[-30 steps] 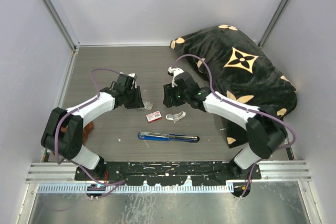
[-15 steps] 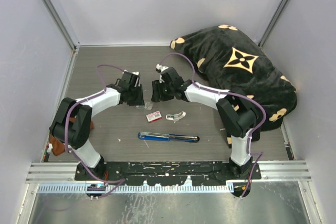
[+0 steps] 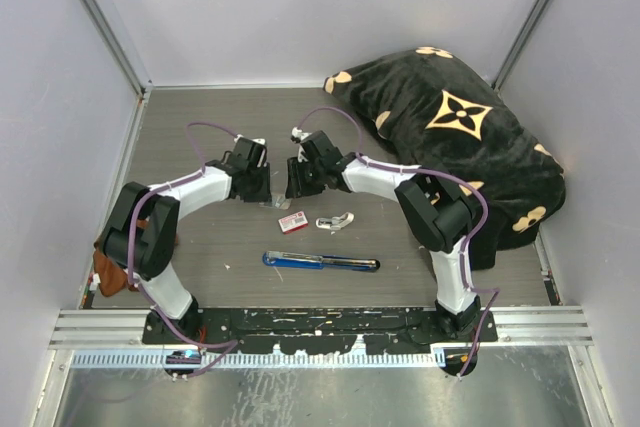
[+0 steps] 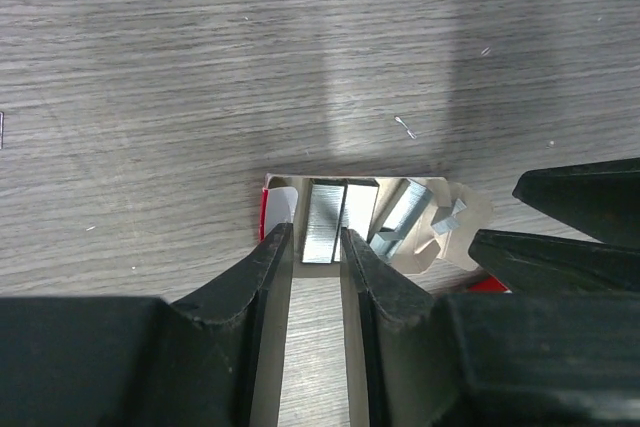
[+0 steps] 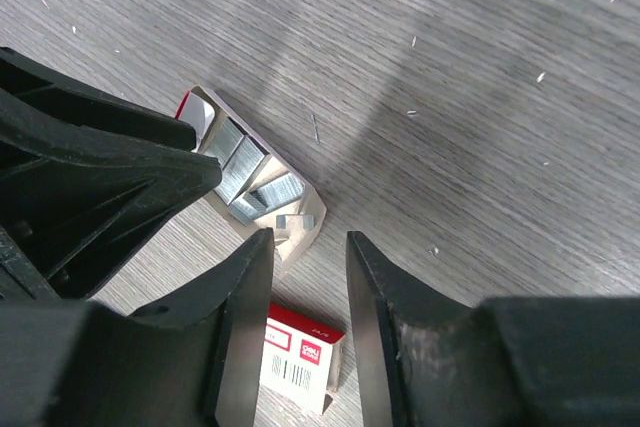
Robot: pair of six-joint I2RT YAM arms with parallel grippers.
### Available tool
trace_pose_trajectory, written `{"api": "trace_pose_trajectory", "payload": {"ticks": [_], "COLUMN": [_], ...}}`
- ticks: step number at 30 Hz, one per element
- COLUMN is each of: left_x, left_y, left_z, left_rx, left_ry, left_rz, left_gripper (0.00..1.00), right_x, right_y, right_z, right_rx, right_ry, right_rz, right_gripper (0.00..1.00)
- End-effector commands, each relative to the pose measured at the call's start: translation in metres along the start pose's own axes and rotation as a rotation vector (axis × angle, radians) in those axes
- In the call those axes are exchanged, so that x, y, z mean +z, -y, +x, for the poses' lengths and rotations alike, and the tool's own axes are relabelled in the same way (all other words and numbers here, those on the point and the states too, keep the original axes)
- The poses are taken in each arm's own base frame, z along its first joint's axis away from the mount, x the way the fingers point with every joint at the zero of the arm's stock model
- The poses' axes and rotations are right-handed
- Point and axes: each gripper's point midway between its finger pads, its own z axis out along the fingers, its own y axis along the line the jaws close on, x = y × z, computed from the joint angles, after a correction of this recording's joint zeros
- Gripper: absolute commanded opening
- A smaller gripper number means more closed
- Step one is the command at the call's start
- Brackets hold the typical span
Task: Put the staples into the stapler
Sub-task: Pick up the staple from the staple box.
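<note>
The staples (image 4: 322, 219) are silvery blocks lying in a torn cardboard tray (image 4: 455, 222), which also shows in the right wrist view (image 5: 300, 237) and the top view (image 3: 281, 205). My left gripper (image 4: 315, 237) is open by a narrow gap, its tips on either side of the near end of one block. My right gripper (image 5: 307, 242) is open and empty, hovering just beside the tray, facing the left gripper (image 3: 264, 189). More staple blocks (image 5: 240, 165) lie in the tray. The blue stapler (image 3: 320, 261) lies flat near the front, apart from both grippers.
A red-and-white staple box (image 3: 293, 222) lies just in front of the tray and shows between my right fingers (image 5: 300, 357). A small white oblong piece (image 3: 335, 219) lies beside it. A black patterned cushion (image 3: 450, 137) fills the back right. Walls enclose the table.
My right gripper has swung left towards the tray and now faces the left gripper closely. The left gripper has shifted slightly right over the staples. The stapler has not moved.
</note>
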Motion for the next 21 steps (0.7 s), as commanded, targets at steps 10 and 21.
{"api": "trace_pose_trajectory", "payload": {"ticks": [10,21], "left_x": [0.004,0.011], "left_y": [0.002,-0.008], "left_z": [-0.014,-0.011], "left_rx": [0.025,0.043], "left_ry": [0.047,0.036], "left_rz": [-0.007,-0.057], "left_gripper": [0.26,0.24], "right_x": [0.008,0.011], "right_y": [-0.015,-0.013], "right_z": [-0.011,-0.007], "right_rx": [-0.001,0.019], "right_ry": [0.022,0.017], "right_rz": [-0.063,-0.060], "right_gripper": [0.25,0.03]}}
